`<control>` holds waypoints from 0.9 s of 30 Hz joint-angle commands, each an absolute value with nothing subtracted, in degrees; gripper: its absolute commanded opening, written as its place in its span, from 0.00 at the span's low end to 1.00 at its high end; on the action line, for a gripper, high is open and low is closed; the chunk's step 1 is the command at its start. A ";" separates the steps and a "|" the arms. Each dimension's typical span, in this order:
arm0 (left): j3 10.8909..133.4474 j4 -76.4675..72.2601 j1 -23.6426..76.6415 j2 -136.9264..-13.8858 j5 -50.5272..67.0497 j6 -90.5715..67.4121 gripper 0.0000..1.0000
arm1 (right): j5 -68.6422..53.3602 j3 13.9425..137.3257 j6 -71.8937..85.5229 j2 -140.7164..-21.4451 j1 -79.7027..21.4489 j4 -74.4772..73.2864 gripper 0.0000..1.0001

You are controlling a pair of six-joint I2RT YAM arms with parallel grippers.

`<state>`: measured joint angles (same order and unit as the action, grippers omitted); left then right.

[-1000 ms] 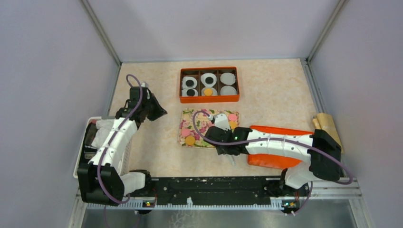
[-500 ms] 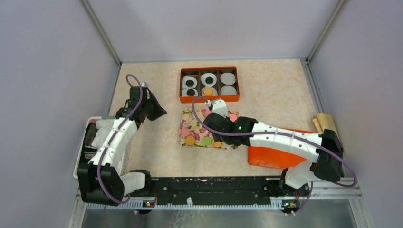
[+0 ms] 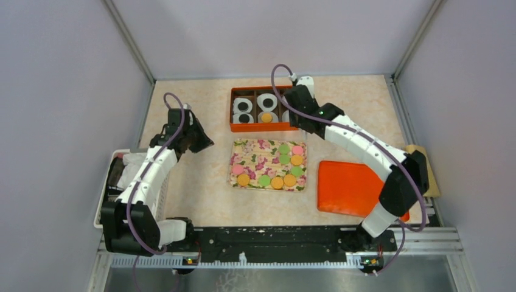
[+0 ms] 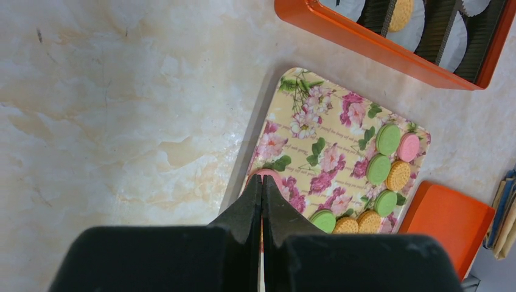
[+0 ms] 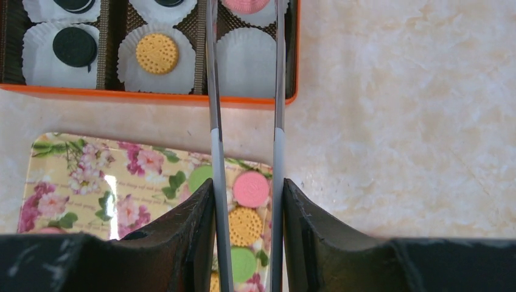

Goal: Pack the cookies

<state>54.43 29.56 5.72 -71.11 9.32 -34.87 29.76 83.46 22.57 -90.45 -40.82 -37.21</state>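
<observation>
- At the near right of the desk [image 3: 201, 194] an orange lid [image 3: 350, 185] lies flat. A white basket [image 3: 100, 207] sits at the near left edge, partly under the left arm.
- Just left of the lid lies a floral tray [image 3: 255, 159]. Loose cookies [image 3: 277, 182] in pink, orange and green lie flat on it, in a row along its near edge and a cluster at its right end.
- The left pincer [image 4: 261, 182] hangs over the desk to the left of the tray, apart from it in the top view. Its jaws are pressed together with nothing between them.
- Farther back stands an orange box [image 3: 268, 126] divided into three compartments, each holding two of the white paper cups [image 5: 246, 61]. Both left cups carry a black cookie [image 5: 74, 47]. In the middle pair, the far cup holds a black one and the near cup an orange cookie [image 5: 157, 53].
- The right pincer [image 5: 248, 185] is clamped on long metal tweezers [image 5: 214, 91], its fingers pressing the two blades from outside. The blades reach over the right end of the box.
- A pink cookie [image 5: 246, 3] sits between the tweezer tips over the far right cup. The picture's edge cuts it off, so I cannot tell whether it is pinched or lying in the cup.
</observation>
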 commanded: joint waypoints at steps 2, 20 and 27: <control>56.69 27.90 5.45 -71.75 7.91 -33.43 0.00 | 26.12 90.06 17.60 -98.57 -37.92 -32.42 0.00; 56.58 28.63 5.36 -71.92 7.59 -33.79 0.00 | 21.89 99.57 14.33 -112.41 -31.45 -31.73 0.00; 56.43 29.12 5.36 -71.63 7.22 -33.83 0.00 | 20.77 102.32 14.25 -114.84 -31.45 -34.11 0.10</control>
<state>54.65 29.65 5.69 -72.40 7.84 -34.33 21.10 97.71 14.76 -114.45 -31.33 -35.03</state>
